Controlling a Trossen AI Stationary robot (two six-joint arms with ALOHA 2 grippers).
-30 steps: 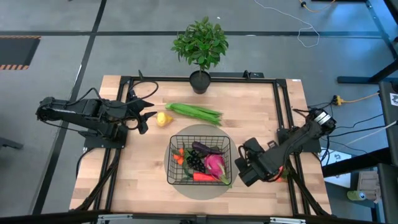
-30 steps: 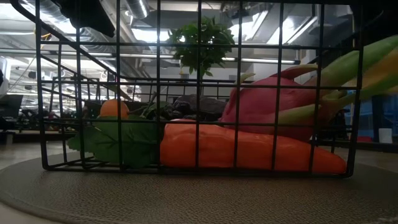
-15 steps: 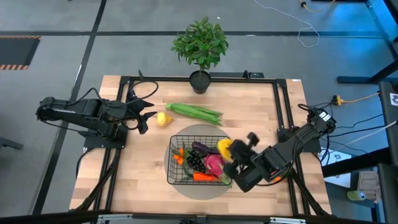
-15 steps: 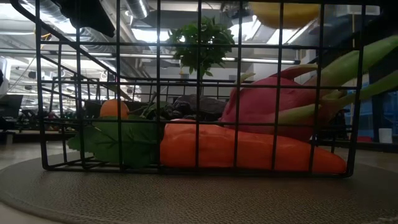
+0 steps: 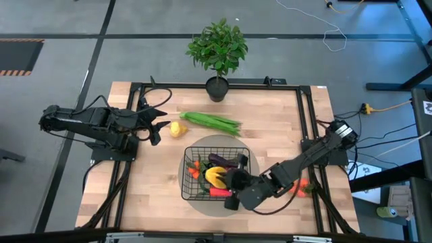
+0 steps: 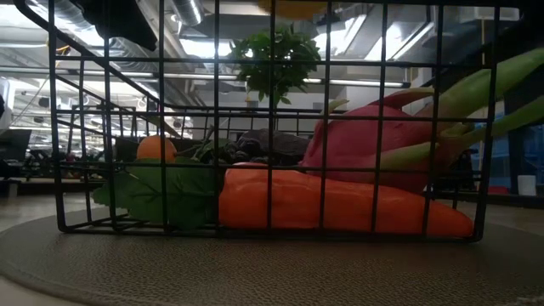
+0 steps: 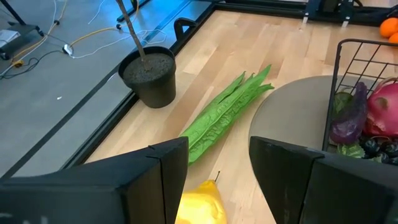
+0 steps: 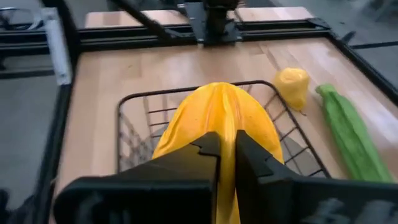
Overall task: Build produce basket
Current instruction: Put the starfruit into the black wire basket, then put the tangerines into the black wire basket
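- Right gripper point(image 5: 228, 181), in the lower middle of the high view, hangs over the rectangular black wire-mesh basket point(image 5: 189, 192) with its two dark fingers pinched tight on a ridged, glossy yellow-orange star fruit.
- To do this step well, I judge it should lower the ridged star fruit into a gap among the fruit before letting go, since its ridged shape could tip off the heap and over the low sides.
- Inside the basket, lower centre of the high view, lie an orange carrot-like piece point(image 6: 340, 208), a pink-purple dragon fruit with green tips point(image 6: 357, 144), black grapes point(image 5: 210, 177), a purple eggplant point(image 5: 223, 160) and small orange tomatoes point(image 5: 194, 169); the open grid rests on a round grey woven mat point(image 6: 272, 272).
- Farther up the frame, the bumpy yellow pear point(image 5: 177, 129) and the long flat green beans point(image 5: 210, 122) wait on the pale wood table point(image 5: 283, 121).
- Left gripper point(image 5: 160, 125), at left, waits beside the pear, fingers spread and empty.
- Farthest, at top centre, stands a leafy potted plant point(image 5: 217, 48).
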